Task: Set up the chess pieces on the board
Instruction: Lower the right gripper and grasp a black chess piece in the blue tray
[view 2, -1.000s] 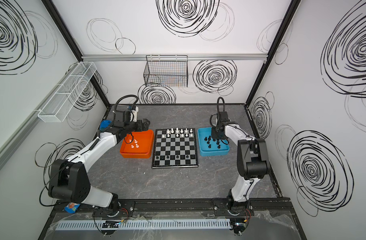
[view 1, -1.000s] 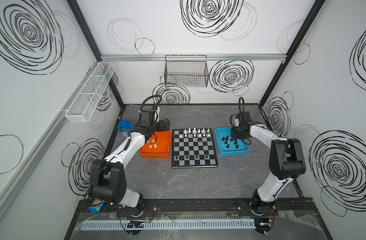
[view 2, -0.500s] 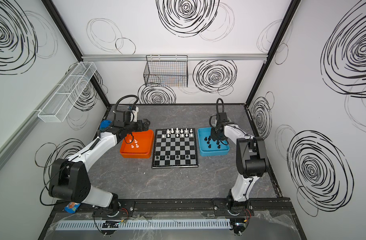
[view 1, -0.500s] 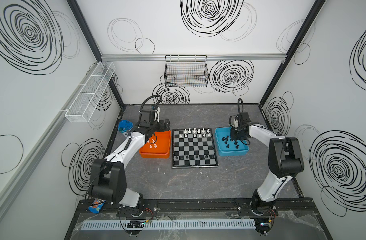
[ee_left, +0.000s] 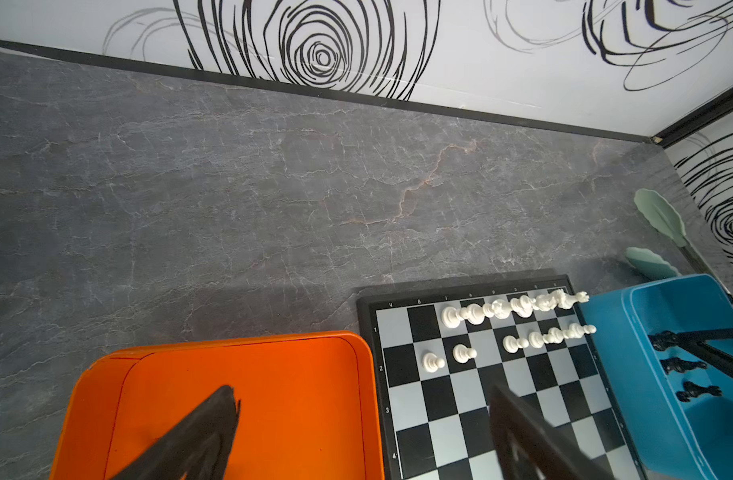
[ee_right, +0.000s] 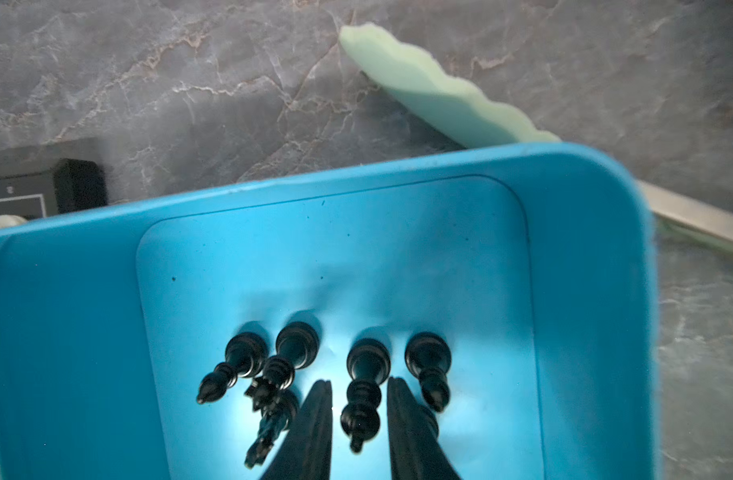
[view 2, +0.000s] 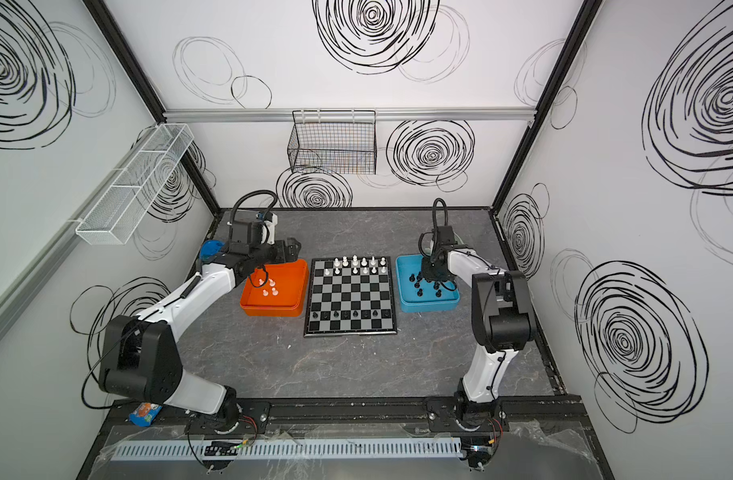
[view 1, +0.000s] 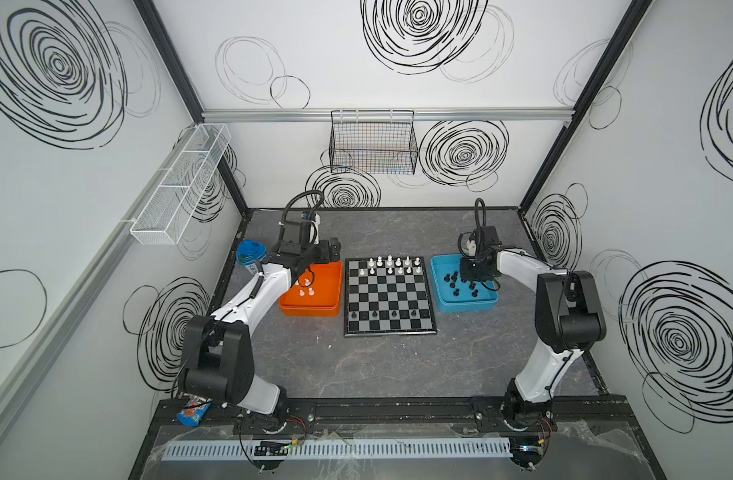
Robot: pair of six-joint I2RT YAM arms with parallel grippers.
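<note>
The left gripper (ee_left: 365,392) is wide open and empty above the orange tray (ee_left: 273,374). The right gripper (ee_right: 357,382) has its jaws close on both sides of a black piece (ee_right: 360,411) in the blue tray (ee_right: 65,291); whether they grip it cannot be told.

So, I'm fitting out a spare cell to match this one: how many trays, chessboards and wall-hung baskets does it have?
Trays: 2, the orange tray and the blue tray
Chessboards: 1, the board
Wall-hung baskets: 2, the black wire basket and the white mesh basket
Total: 5
</note>
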